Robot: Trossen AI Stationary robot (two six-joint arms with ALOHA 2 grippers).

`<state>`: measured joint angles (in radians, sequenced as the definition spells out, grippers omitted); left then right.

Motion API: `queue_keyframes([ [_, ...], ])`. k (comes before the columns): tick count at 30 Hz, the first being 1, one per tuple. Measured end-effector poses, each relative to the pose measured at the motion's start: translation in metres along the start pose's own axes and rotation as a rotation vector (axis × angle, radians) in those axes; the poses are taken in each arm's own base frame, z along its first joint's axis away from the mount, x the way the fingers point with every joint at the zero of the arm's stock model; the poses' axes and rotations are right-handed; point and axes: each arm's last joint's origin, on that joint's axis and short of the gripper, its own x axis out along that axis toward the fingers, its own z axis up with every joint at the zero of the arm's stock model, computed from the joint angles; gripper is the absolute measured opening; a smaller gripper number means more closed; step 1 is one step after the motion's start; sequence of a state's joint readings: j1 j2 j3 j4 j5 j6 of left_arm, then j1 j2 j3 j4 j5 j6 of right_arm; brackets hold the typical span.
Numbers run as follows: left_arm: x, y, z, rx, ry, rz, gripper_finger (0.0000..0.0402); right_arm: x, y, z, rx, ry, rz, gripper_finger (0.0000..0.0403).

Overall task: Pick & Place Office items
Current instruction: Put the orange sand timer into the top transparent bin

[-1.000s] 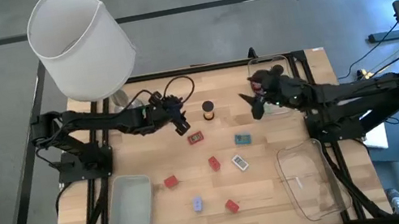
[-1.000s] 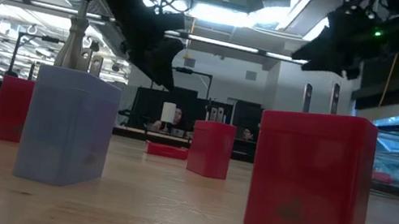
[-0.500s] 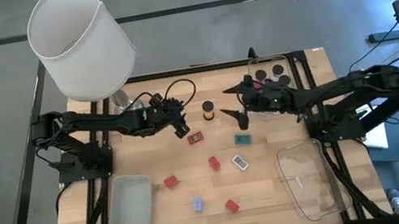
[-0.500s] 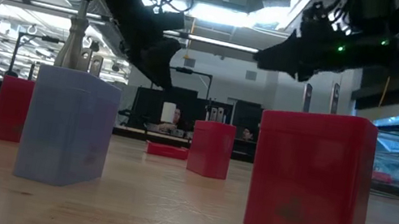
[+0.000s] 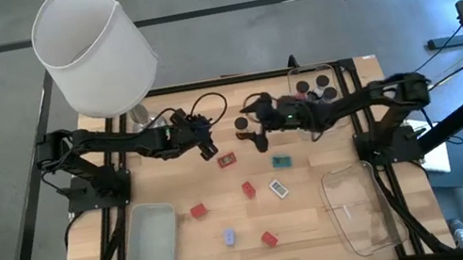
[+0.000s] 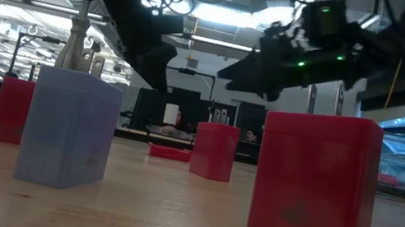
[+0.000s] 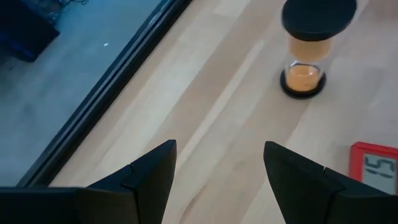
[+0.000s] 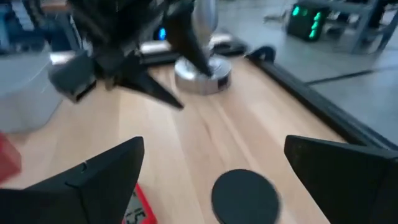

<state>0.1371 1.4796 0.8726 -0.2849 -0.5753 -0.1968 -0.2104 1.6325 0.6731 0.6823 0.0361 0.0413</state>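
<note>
A short cylinder with a dark cap and orange middle [image 5: 240, 126] stands upright on the table's far half. My right gripper [image 5: 254, 131] is open right beside it. In the right wrist view the dark cap [image 8: 244, 196] shows between the spread fingers, untouched. My left gripper [image 5: 208, 147] is open and hovers left of the cylinder [image 7: 308, 50], near a flat red piece [image 5: 227, 160]. Lying on the wood are a teal piece [image 5: 282, 161], a white piece [image 5: 278, 189], three red blocks [image 5: 248, 189] [image 5: 197, 211] [image 5: 270, 238] and a blue block [image 5: 228, 237].
The big white-shaded lamp [image 5: 93, 49] stands at the far left corner, its base [image 8: 202, 74] behind my left gripper. A frosted tray [image 5: 153, 235] lies near left and a clear tray [image 5: 361, 212] near right. A far-right tray [image 5: 315, 87] holds dark cylinders.
My right arm has swung from above the far-right tray toward the table's left and now has its open gripper at the dark-capped cylinder. My left gripper stays about where it was. No item on the table has moved.
</note>
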Motion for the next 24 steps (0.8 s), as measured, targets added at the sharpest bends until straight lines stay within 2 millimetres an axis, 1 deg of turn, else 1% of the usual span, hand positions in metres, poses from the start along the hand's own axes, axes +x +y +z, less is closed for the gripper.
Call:
queue_keyframes([
  [5, 0.000, 0.001, 0.000, -0.010, -0.004, 0.036, 0.0239, 0.026, -0.001, -0.003, -0.054, 0.157, -0.050, 0.0392],
  [10, 0.000, 0.001, 0.000, -0.007, -0.003, 0.036, 0.0239, 0.041, -0.003, -0.005, -0.073, 0.238, -0.087, 0.0391],
  [19, 0.000, 0.002, 0.000, -0.006, -0.002, 0.037, 0.0239, 0.041, -0.005, -0.007, -0.066, 0.253, -0.100, 0.0391],
  [24, 0.000, 0.002, 0.000, -0.005, -0.002, 0.037, 0.0239, 0.040, -0.005, -0.012, -0.040, 0.310, -0.097, 0.0386],
])
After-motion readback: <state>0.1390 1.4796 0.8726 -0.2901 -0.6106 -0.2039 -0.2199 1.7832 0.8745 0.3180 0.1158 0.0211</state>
